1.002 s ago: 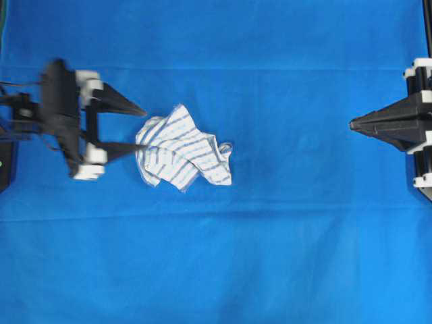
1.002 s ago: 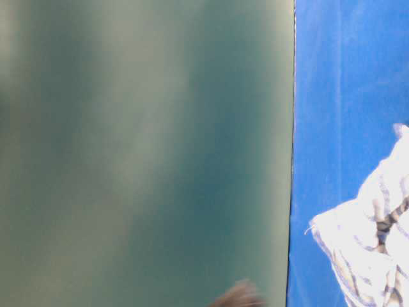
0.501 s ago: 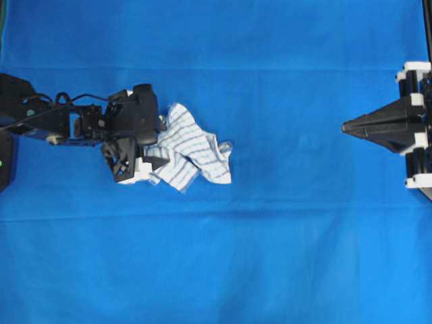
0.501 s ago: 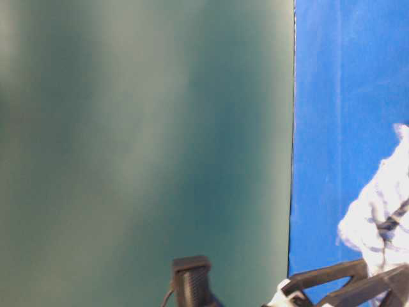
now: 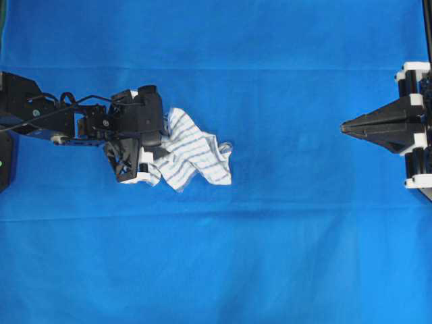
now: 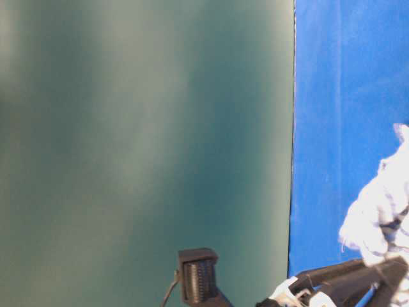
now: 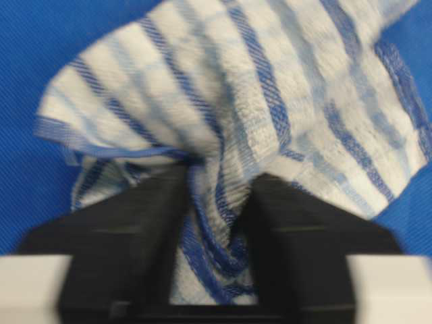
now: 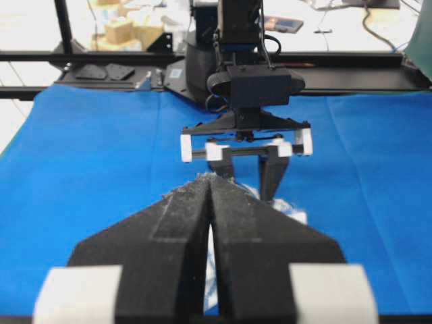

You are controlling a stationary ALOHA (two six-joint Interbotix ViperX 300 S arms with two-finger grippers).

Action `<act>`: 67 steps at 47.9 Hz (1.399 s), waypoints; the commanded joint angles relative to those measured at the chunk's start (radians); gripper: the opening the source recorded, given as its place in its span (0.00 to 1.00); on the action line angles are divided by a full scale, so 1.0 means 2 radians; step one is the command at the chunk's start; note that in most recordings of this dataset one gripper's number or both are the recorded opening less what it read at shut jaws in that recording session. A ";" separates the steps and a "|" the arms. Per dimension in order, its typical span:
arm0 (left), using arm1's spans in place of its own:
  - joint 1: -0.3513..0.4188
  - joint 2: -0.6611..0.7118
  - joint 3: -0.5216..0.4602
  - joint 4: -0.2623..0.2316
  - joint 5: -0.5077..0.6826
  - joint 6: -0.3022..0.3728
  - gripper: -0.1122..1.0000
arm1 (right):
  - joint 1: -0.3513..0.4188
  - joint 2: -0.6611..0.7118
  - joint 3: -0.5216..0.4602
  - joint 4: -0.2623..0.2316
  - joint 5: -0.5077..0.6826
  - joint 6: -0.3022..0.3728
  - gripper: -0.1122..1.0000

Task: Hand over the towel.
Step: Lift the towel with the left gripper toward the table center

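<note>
The left gripper (image 5: 150, 162) had its jaws pinched on the near edge of the towel (image 5: 196, 154), which lay on the tablecloth (image 5: 270, 256) stretching toward three o'clock, where the right gripper (image 5: 345, 126) waited well apart, fully closed and empty.

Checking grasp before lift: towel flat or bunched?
Bunched. The towel lies crumpled on the tablecloth; in the left wrist view its folds gather between the left gripper fingers.
</note>
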 commanded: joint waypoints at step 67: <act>-0.058 -0.242 -0.091 0.002 -0.036 0.014 0.17 | -0.001 0.028 -0.034 0.002 -0.028 0.017 0.11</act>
